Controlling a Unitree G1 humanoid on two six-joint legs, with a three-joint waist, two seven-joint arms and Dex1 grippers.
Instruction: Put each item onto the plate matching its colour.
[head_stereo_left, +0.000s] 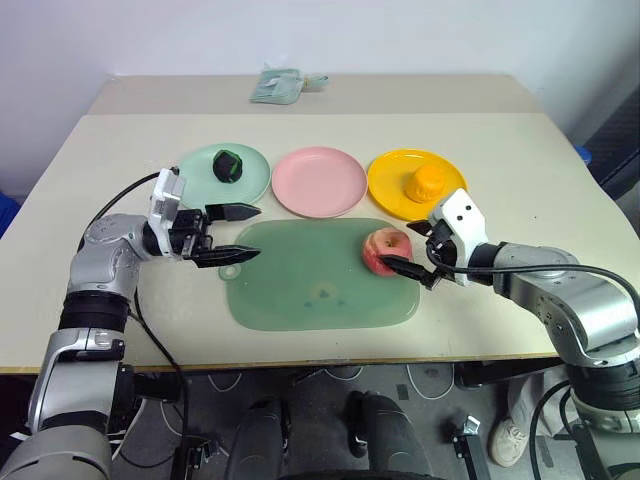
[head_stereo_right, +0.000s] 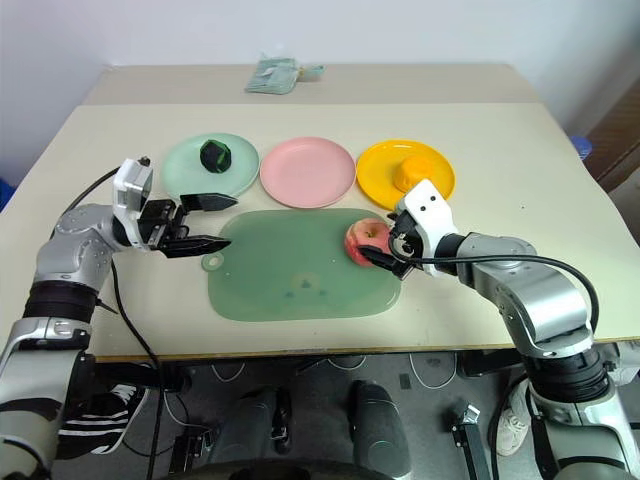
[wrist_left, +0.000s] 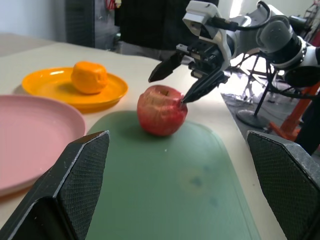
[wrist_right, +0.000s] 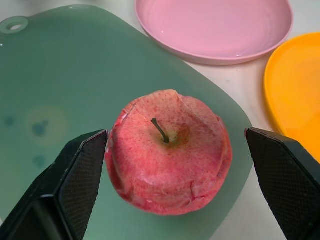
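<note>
Matte, faceted red-pink apple upright on smooth green mat, right end. Right gripper spread around it; left gripper spread, empty.

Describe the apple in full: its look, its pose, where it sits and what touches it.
The apple is red-pink and speckled, with paler patches, visible seams in its skin like a toy, and a short dark stem in a dimple on top. It stands upright near the right edge of the green mat, just in front of the gap between the pink plate and the yellow plate. The right end effector is open around it; one fingertip is at its side.
</note>
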